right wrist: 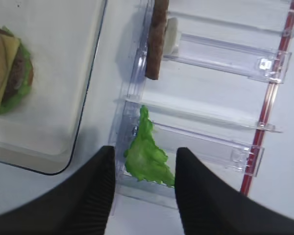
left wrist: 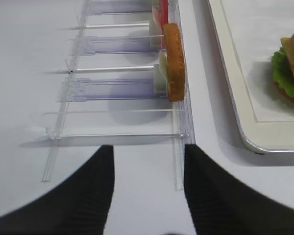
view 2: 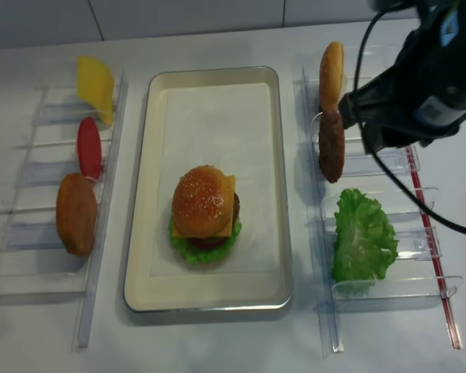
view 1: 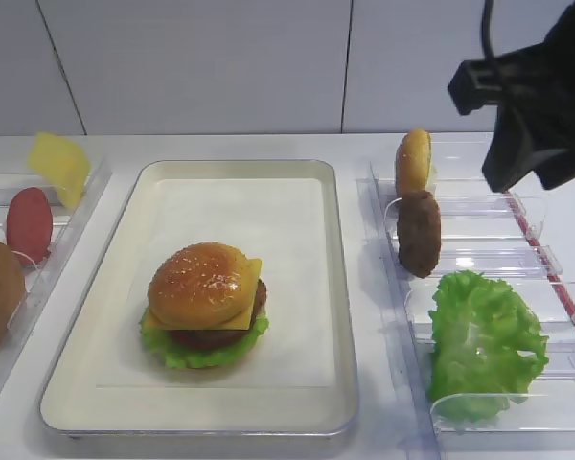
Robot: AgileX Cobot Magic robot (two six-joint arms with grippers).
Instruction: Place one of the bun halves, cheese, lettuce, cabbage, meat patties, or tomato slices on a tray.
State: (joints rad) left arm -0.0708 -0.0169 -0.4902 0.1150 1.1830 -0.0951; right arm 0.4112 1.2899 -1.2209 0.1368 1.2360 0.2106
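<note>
Parted, empty right gripper (right wrist: 143,196) hangs above upright lettuce (right wrist: 146,154); sesame bun top (view 1: 203,283) sits dome-up.

A smooth white worktop (view 1: 268,149) spreads under even, soft light; behind it rises a pale grey panelled wall (view 1: 201,62) with thin dark seams.

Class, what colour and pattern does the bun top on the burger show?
Golden-brown, speckled with pale sesame seeds: the bun top shows best in the exterior high view.
</note>
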